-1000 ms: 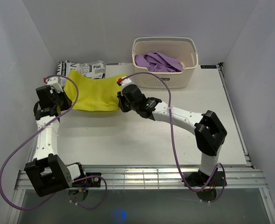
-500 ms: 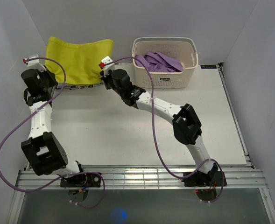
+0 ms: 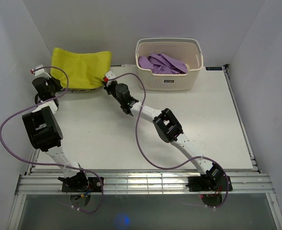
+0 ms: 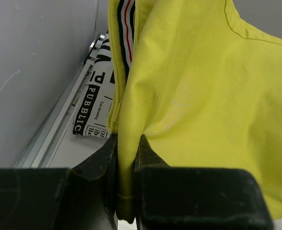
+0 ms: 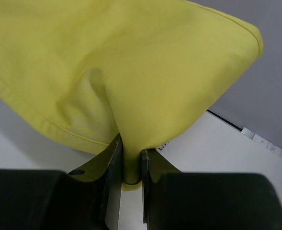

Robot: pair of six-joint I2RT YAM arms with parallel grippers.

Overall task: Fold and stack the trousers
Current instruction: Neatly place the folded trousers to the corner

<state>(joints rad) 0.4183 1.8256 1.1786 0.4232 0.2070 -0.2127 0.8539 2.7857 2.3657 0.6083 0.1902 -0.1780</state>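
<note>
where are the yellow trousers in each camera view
Top external: mustard-yellow cloth trousers at the far left, held between both arms, left of the white slatted basket.
Left wrist: fills the centre and right, pinched in the left tool.
Right wrist: fills the upper frame, pinched in the right tool.
Shared landmark: the white table.

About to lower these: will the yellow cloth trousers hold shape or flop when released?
Probably floppy: the mustard-yellow cloth trousers crease and bunch where the left pincer and right pincer pinch them. Likely light, as two narrow pinches hold them up. They may well drape over the newspaper-print garment below.
</note>
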